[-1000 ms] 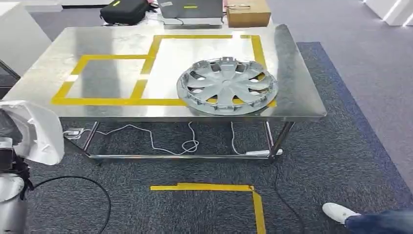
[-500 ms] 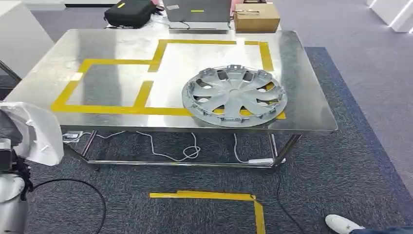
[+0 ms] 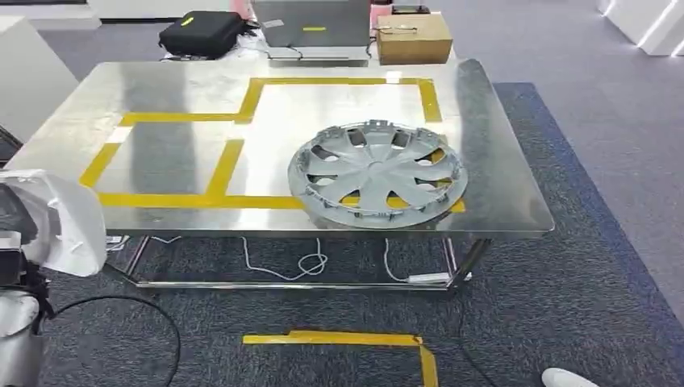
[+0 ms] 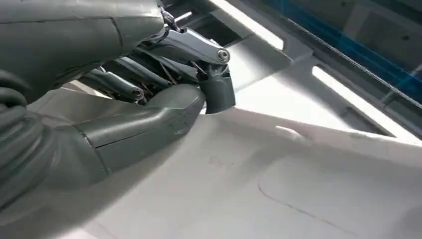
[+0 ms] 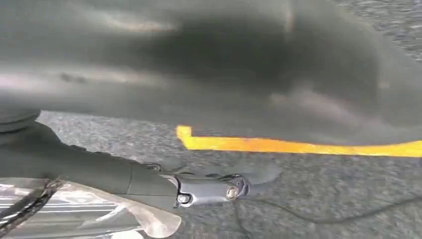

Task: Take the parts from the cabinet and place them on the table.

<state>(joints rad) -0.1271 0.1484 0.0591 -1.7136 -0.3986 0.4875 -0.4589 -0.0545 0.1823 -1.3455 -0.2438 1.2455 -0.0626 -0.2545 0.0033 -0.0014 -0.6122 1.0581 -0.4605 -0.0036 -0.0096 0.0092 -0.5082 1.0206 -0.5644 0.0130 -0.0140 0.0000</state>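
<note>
A silver hubcap [image 3: 377, 176] lies flat on the steel table [image 3: 500, 161], over the near right corner of the right-hand yellow tape outline. At the head view's left edge a white moulded part [image 3: 64, 218] hangs beside my body, below the table's near left corner. In the left wrist view my left hand [image 4: 149, 99] grips this white part [image 4: 278, 189], thumb pressed on its broad face and darker fingers above its edge. My right hand [image 5: 149, 181] hangs over the dark carpet near a yellow tape mark [image 5: 298, 145]. Something shiny lies beside its fingers; whether it holds anything is unclear.
A black bag [image 3: 202, 32], a grey case [image 3: 313, 24] and a cardboard box [image 3: 413, 38] sit beyond the table's far edge. White cables [image 3: 310, 262] trail under the table. Yellow tape [image 3: 347, 339] marks the carpet in front. A person's white shoe [image 3: 569, 377] shows at the bottom right.
The whole view has shifted, so the table sits lower and nearer in the picture. The hubcap keeps its place on the table. The person's shoe has slid towards the bottom edge.
</note>
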